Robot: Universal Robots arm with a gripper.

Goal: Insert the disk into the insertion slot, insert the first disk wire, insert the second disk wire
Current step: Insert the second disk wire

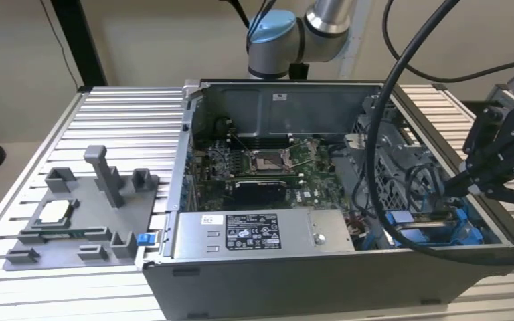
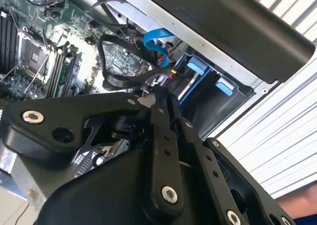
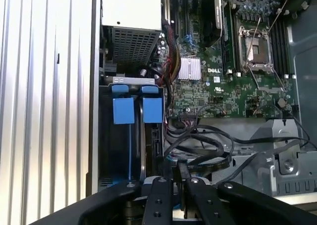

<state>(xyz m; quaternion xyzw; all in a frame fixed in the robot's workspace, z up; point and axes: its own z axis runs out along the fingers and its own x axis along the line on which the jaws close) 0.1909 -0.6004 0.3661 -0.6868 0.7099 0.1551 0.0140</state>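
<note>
Two black fingers [image 3: 181, 185] of your gripper [image 2: 166, 98] are pressed together, clenched on nothing you can see. Just beyond their tips lies the insertion slot [image 3: 121, 150], the disk [image 3: 154, 140] standing inside between blue tabs [image 3: 137, 110], black cables [image 3: 203, 145] beside.

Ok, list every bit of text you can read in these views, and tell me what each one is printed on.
"DELL": on the motherboard.
"ROBO…": on the gripper.
Black label on the power-supply box: several lines of print and symbols, too small to read.
Small white sticker on the case's back wall: too small to read.
Markings on the motherboard in the exterior view: too small to read.
</note>
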